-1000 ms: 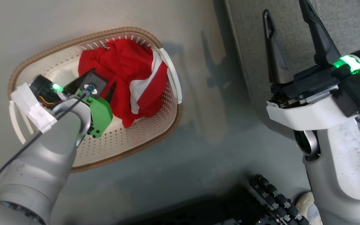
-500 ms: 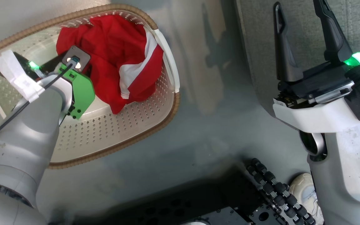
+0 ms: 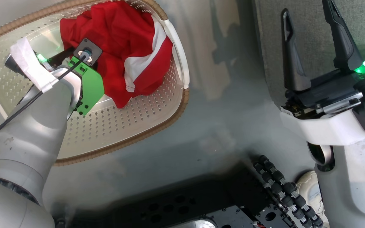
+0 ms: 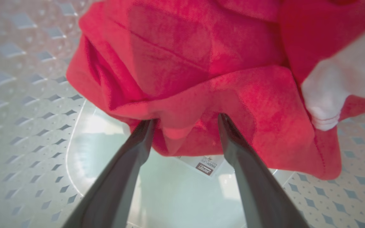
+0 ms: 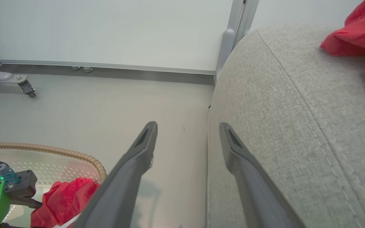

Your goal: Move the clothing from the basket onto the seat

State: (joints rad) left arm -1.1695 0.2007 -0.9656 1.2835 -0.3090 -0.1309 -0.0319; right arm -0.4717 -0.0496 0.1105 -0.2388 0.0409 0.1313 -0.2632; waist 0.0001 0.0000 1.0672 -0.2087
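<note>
I am pushing my left gripper (image 4: 185, 119), jaws parted, deeper into the basket's (image 3: 122, 126) red garment (image 3: 122, 38), readying a grasp; my right gripper (image 5: 188, 125) is idling open.

Two red garments are counted: one garment (image 3: 119, 47) in the basket (image 3: 176, 117) at 11 o'clock of the head view, another garment (image 5: 360, 34) on the seat (image 5: 296, 126) at 2 o'clock of the right wrist view. One basket, one seat and one sticker (image 4: 206, 164) are counted. Two grippers are counted, the left gripper (image 4: 185, 123) and the right gripper (image 5: 188, 124), each with two fingers.
</note>
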